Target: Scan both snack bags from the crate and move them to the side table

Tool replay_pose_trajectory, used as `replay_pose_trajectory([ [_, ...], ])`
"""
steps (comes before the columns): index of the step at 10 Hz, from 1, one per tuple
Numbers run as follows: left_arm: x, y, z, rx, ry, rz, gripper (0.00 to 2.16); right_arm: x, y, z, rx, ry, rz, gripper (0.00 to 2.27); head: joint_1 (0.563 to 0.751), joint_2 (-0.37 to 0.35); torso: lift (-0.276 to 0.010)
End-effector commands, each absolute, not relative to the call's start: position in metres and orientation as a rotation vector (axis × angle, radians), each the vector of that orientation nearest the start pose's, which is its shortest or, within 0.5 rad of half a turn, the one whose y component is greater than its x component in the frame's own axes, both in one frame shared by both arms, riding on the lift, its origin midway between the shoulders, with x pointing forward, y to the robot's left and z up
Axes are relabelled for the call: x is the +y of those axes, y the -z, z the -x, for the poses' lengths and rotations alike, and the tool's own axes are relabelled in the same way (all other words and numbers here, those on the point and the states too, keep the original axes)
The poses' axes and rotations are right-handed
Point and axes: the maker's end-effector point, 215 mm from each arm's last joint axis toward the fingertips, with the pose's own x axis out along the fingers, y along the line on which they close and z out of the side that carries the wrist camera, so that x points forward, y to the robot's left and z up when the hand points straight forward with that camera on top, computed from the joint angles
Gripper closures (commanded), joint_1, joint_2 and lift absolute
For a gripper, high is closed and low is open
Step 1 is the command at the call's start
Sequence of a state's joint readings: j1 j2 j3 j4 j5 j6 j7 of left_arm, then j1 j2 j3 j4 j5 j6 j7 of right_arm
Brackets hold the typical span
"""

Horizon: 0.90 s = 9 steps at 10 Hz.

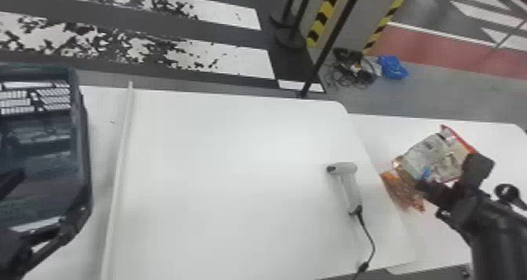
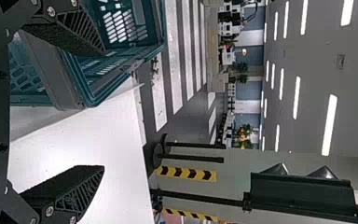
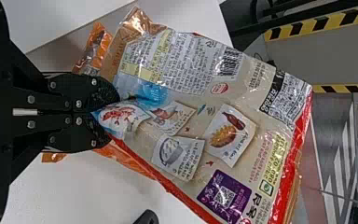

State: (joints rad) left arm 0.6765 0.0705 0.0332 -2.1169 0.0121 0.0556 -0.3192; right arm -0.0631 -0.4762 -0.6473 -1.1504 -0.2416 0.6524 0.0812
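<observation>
In the head view my right gripper [image 1: 421,187] is over the side table [image 1: 376,132] at the right. My right gripper [image 3: 114,112], in its wrist view, is shut on the edge of a red-edged snack bag [image 3: 182,121], which also shows as a snack bag [image 1: 431,157] in the head view. Behind it lies an orange snack bag [image 1: 404,193]. A white scanner [image 1: 351,185] lies on the main table. At the far left, my left gripper [image 1: 45,204] is beside the crate [image 1: 85,153]; in its wrist view the left gripper [image 2: 103,112] stands open, one finger over the teal crate [image 2: 116,79].
The scanner's black cable [image 1: 371,240] runs to the main table's front edge. A raised white strip [image 1: 119,161] crosses the main table [image 1: 235,173] beside the crate. A black post [image 1: 333,44] stands behind the tables, with cables [image 1: 355,71] on the floor nearby.
</observation>
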Motion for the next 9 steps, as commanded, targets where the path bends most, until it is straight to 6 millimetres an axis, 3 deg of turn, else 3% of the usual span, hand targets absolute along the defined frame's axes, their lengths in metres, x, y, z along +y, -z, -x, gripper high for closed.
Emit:
replay_pose_trajectory([
  [1, 0.182, 0.39, -0.376, 0.191, 0.33, -0.034, 0.14, -0.722, 0.513, -0.384, 0.731, 0.687, -0.214, 1.17, 0.695, -0.35, -0.075],
  [2, 0.183, 0.389, -0.376, 0.189, 0.329, -0.035, 0.14, -0.726, 0.514, -0.38, 0.731, 0.728, -0.224, 0.03, 0.695, -0.35, -0.075],
  [4, 0.185, 0.389, -0.375, 0.191, 0.327, -0.036, 0.14, -0.727, 0.515, -0.376, 0.728, 0.741, -0.236, 0.02, 0.695, -0.35, -0.075],
  [6, 0.184, 0.388, -0.373, 0.189, 0.328, -0.035, 0.14, -0.724, 0.497, -0.377, 0.691, 0.734, -0.226, 0.05, 0.695, -0.35, -0.075],
  [8, 0.186, 0.386, -0.372, 0.186, 0.324, -0.037, 0.14, -0.702, 0.459, -0.389, 0.604, 0.698, -0.158, 0.05, 0.695, -0.35, -0.075],
  [9, 0.186, 0.384, -0.372, 0.183, 0.323, -0.038, 0.14, -0.68, 0.444, -0.395, 0.564, 0.662, -0.131, 0.05, 0.695, -0.35, -0.075],
])
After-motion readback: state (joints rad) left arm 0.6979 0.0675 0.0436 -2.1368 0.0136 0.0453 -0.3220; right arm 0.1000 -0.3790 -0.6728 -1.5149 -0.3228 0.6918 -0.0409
